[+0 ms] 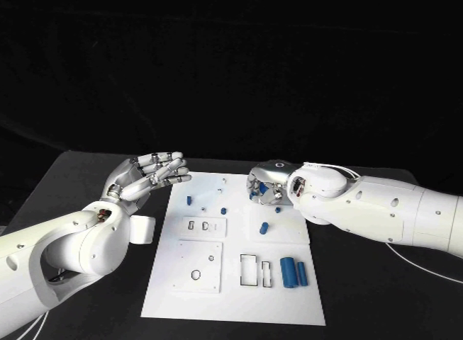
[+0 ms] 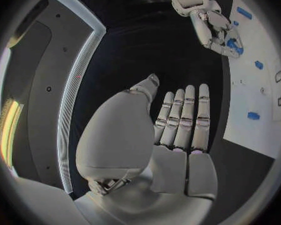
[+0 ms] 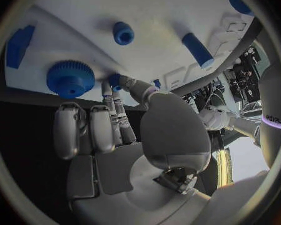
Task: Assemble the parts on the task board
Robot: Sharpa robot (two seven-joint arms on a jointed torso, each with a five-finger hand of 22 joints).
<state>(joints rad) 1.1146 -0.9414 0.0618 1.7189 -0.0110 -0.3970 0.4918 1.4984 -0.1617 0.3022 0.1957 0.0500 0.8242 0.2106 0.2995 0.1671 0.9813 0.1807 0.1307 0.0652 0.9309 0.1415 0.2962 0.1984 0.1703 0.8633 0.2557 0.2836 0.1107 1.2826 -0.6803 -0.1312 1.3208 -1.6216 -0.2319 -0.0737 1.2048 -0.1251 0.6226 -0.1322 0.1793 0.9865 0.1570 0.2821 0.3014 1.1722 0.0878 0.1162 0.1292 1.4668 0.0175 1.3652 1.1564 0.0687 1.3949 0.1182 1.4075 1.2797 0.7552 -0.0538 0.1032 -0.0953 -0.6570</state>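
Left hand raised beside task board left edge, fingers straight, together, holding nothing. Right hand over board's far right edge, fingertips pinching small blue part.

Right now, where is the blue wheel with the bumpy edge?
In the right wrist view, the blue gear sits on the task board near its edge, just beside the right hand fingertips.

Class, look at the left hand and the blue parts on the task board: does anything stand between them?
Nothing visible does. The left hand hovers open beside the task board; the nearest blue part lies unobstructed on the board.
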